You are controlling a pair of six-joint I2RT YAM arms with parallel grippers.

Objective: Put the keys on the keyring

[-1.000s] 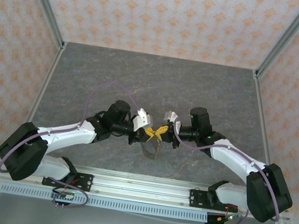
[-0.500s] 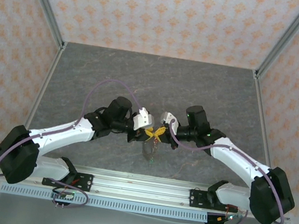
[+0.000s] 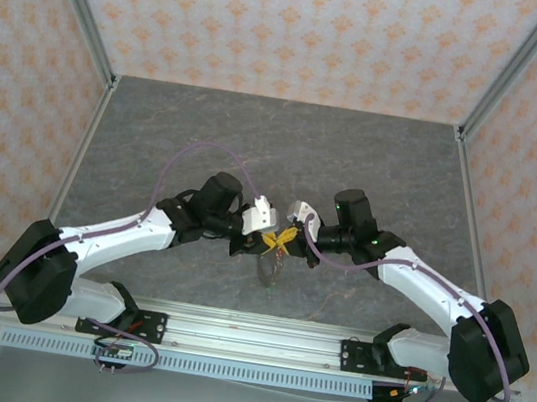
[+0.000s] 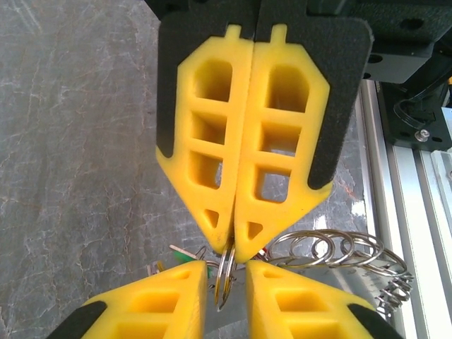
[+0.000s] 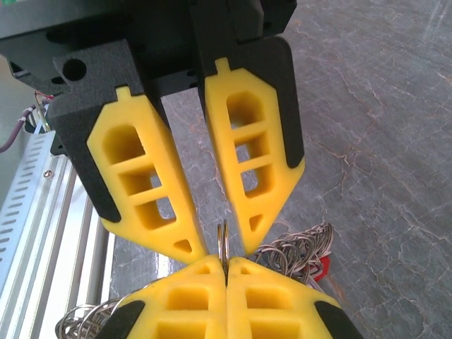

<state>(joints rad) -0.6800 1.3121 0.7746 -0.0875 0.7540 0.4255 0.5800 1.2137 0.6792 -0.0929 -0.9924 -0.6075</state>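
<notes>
Currently pinches the keyring (image 5: 222,244), a thin steel ring, in the right gripper (image 5: 224,263), pads pressed together on its rim. Straddles it from the opposite side with the left gripper (image 4: 226,268), jaws slightly spread, no clear contact. Stands edge-on, plane aligned with that gap, dead ahead of both tips. Dangles keys (image 4: 180,256) just below, above the table (image 4: 85,141). Probably hinges on holding that alignment.
</notes>
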